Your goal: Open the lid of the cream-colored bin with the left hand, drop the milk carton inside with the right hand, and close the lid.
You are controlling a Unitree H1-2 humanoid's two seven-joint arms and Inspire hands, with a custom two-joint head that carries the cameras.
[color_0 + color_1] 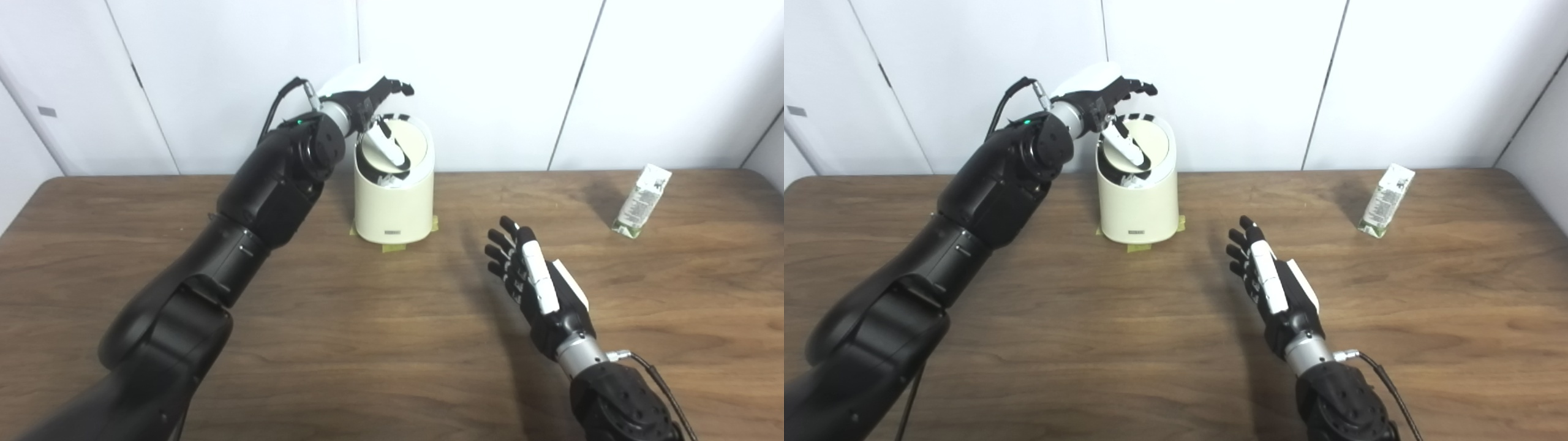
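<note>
Right hand [539,282] is held empty, fingers spread; left hand [373,107] presses lid [392,147] open, grasp undeterminable. Carton [640,201] remains to be grasped.

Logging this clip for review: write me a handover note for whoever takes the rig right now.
Left hand: at the top of the cream-colored plastic bin, thumb pressing its round swing lid tilted open.
Right hand: open, empty, over the wooden table.
White-and-green milk carton: standing untouched at the table's far right.
Done: lid opened.
Left: grasp carton, drop it in, close lid.
</note>
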